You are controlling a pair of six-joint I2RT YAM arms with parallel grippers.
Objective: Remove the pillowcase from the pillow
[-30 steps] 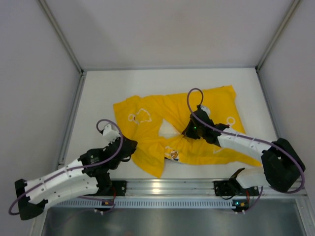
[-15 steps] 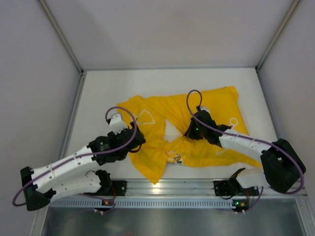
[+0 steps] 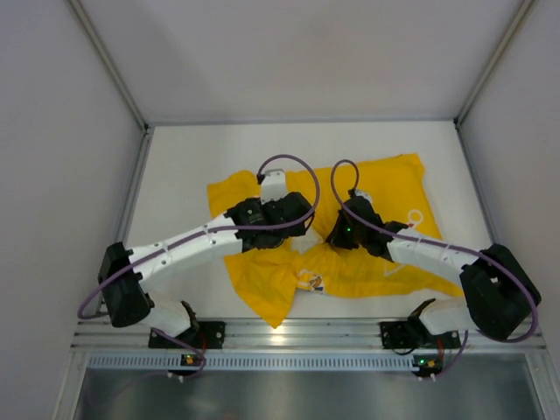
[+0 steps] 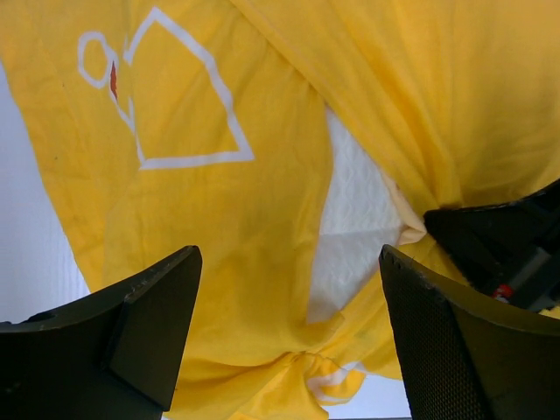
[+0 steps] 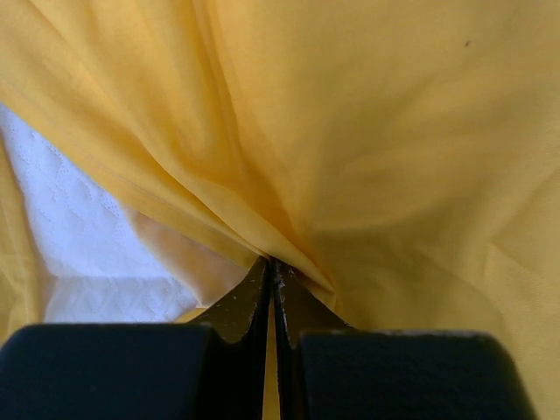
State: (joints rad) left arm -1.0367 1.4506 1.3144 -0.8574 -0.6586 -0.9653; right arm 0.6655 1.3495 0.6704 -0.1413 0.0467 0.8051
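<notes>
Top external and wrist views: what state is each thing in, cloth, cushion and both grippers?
pillowcase: crumpled, on the pillow, opening gaping.
pillow: mostly covered, a white patch bare.
left gripper: jaws wide open, holding nothing, above the opening.
right gripper: jaws shut on a pillowcase fold.

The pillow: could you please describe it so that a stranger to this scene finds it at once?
On the table lies a big yellow pillowcase. Near its middle, beside the right gripper, the cloth gapes. The pillow is the white patch inside, dimpled where the cloth around it is smooth yellow.
</notes>
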